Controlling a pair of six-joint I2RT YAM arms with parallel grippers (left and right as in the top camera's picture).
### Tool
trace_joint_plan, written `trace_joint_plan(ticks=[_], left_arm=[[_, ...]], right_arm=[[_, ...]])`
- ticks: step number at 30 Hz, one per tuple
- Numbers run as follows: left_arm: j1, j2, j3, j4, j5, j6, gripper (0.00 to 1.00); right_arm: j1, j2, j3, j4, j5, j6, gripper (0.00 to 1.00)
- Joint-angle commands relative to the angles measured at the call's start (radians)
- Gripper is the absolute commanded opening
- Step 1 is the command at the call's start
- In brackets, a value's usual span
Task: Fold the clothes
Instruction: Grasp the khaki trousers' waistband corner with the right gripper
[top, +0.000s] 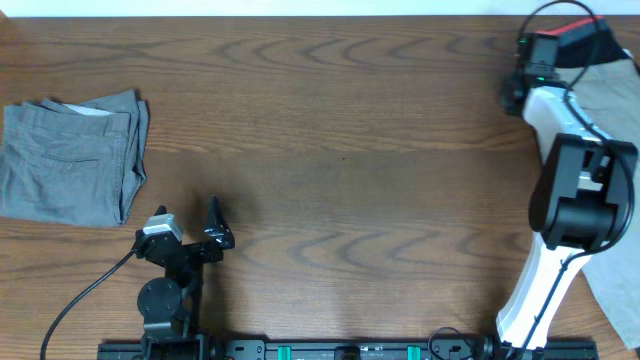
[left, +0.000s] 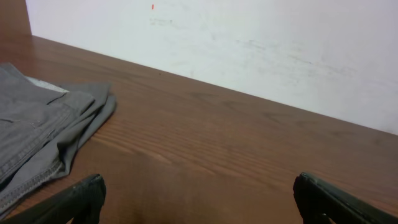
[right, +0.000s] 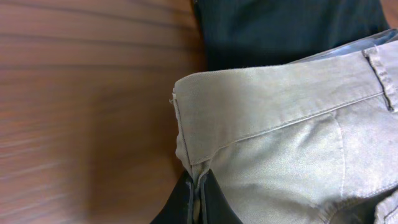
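Note:
A mid-grey pair of shorts (top: 72, 158) lies folded at the table's left edge; its corner shows in the left wrist view (left: 43, 134). My left gripper (top: 200, 235) is open and empty near the front edge, right of the grey pair, with bare wood between its fingers (left: 199, 202). The pale khaki-green pair (top: 612, 95) lies at the far right, mostly hidden under my right arm. In the right wrist view my right gripper (right: 198, 199) is shut on the waistband edge of the khaki pair (right: 280, 137). The right gripper itself is visible in the overhead view.
A dark, black cloth (right: 286, 28) lies beyond the khaki pair in the right wrist view. The right arm (top: 575, 180) covers the right side of the table. A cable (top: 85, 285) runs from the left arm. A white wall (left: 249, 37) stands behind the table.

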Motion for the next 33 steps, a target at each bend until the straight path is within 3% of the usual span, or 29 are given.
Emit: trace_joint_plan(ticks=[1, 14, 22, 33], left_arm=[[0.005, -0.006, -0.015, -0.037, 0.007, 0.013, 0.98], [0.005, -0.006, -0.015, -0.037, 0.007, 0.013, 0.98], [0.005, -0.006, -0.015, -0.037, 0.007, 0.013, 0.98], [0.005, -0.006, -0.015, -0.037, 0.007, 0.013, 0.98]], right_arm=[[0.074, -0.021, 0.023, -0.002, -0.076, 0.027, 0.01], [0.034, -0.021, 0.023, -0.016, 0.235, 0.104, 0.01], [-0.059, -0.024, 0.023, -0.032, 0.248, 0.100, 0.01], [-0.018, -0.138, 0.023, -0.022, 0.174, 0.101, 0.01]])
